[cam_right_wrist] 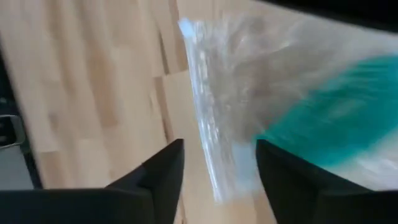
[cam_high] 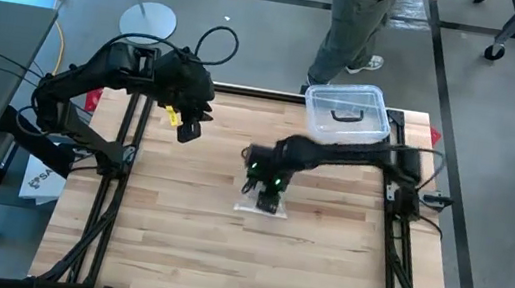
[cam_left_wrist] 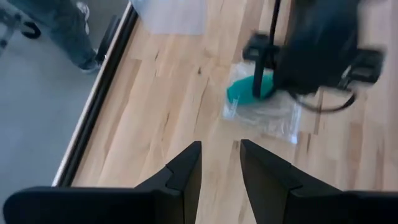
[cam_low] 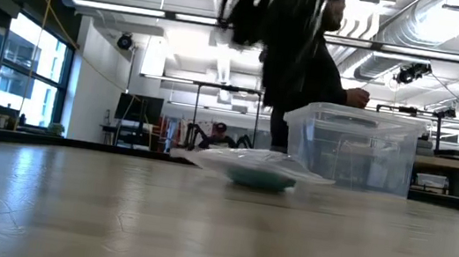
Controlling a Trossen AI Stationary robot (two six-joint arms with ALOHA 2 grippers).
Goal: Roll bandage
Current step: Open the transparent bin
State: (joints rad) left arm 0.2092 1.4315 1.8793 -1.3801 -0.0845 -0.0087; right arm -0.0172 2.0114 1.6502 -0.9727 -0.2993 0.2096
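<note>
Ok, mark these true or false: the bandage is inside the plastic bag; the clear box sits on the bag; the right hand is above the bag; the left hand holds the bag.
1. The green bandage lies inside the clear plastic bag: true.
2. The clear box sits on the bag: false, it stands apart near the table's far edge.
3. The right hand is above the bag: true.
4. The left hand holds the bag: false, it hangs empty, away from it.

Teal-green bandage (cam_left_wrist: 249, 88) in clear plastic bag (cam_left_wrist: 264, 115) on pale striped wooden table (cam_high: 173, 243)
</note>
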